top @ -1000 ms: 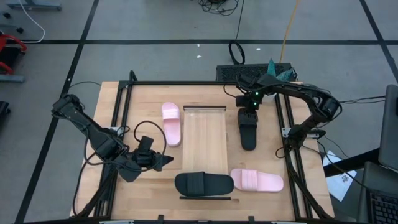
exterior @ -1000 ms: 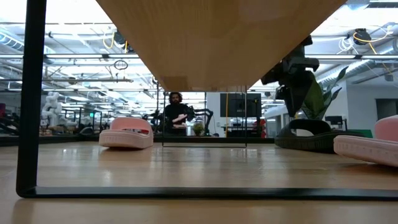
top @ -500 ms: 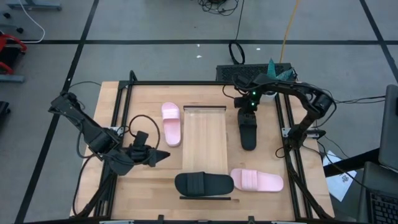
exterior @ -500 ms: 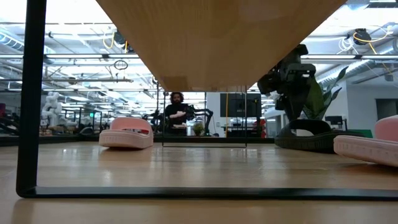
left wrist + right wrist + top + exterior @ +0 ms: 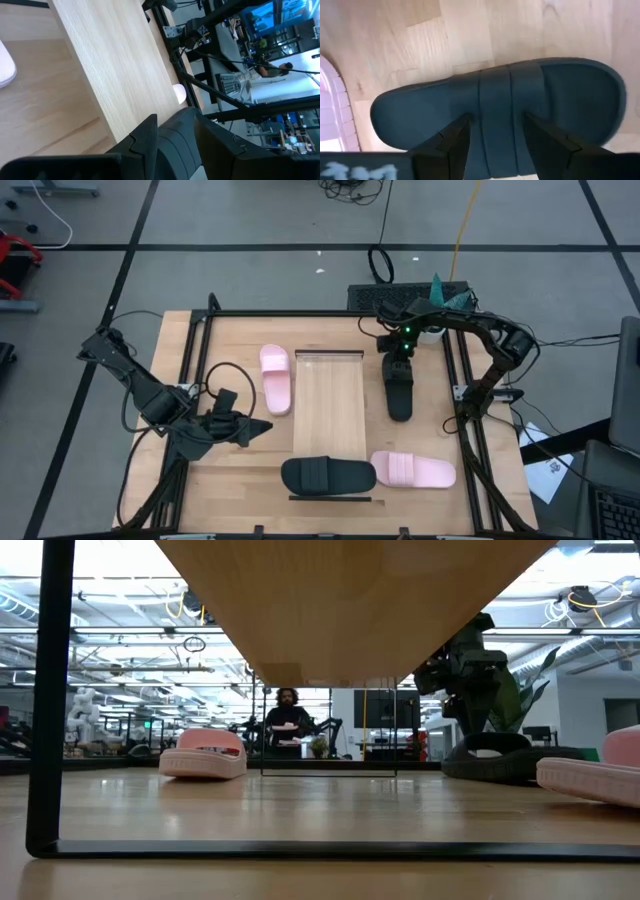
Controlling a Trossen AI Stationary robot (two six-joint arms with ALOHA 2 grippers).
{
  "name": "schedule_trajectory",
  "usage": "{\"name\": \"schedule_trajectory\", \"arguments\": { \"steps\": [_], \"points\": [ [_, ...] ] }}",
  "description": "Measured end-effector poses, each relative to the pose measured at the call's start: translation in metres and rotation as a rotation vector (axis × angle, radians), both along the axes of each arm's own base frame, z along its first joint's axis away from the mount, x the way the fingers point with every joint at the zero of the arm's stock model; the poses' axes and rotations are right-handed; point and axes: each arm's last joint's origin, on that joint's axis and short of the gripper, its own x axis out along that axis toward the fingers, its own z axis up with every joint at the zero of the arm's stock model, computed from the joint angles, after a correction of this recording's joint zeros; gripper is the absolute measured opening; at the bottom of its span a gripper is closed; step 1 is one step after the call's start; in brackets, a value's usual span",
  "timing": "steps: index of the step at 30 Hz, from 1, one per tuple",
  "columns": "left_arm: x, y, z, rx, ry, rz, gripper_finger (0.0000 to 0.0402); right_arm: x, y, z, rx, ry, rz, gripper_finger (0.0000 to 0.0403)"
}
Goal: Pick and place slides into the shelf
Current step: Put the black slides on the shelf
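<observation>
In the high view the pale wood shelf (image 5: 328,405) lies flat mid-table. One pink slide (image 5: 276,378) lies along its left side and one black slide (image 5: 399,395) along its right. A second black slide (image 5: 328,475) and a second pink slide (image 5: 413,470) lie across the near end. My right gripper (image 5: 398,368) hangs open over the right black slide, one finger on each side of its strap (image 5: 495,107); I see no touch. My left gripper (image 5: 262,430) is open, left of the shelf, pointing right at the near black slide (image 5: 175,142).
A dark frame (image 5: 200,360) runs round the tabletop, and cables (image 5: 225,380) trail from the left arm. In the low view the shelf's underside (image 5: 350,600) fills the top, and a person (image 5: 287,725) stands far behind the table. Bare wood lies left of the pink slide.
My left gripper has risen a little and shifted slightly toward the far edge, and the arm has swung with it. My right gripper has turned slightly and shifted a little over the black slide. No slide has moved.
</observation>
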Motion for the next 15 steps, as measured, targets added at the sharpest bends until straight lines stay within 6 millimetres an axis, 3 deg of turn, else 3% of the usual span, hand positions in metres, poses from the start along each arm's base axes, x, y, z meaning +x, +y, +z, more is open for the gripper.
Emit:
{"name": "schedule_trajectory", "arguments": {
  "steps": [15],
  "points": [
    [0.0, 0.0, 0.0, 0.008, -0.005, 0.013, 0.0124, 0.004, -0.013, 0.014, -0.04, -0.045, -0.005, 0.0171]
  ]
}}
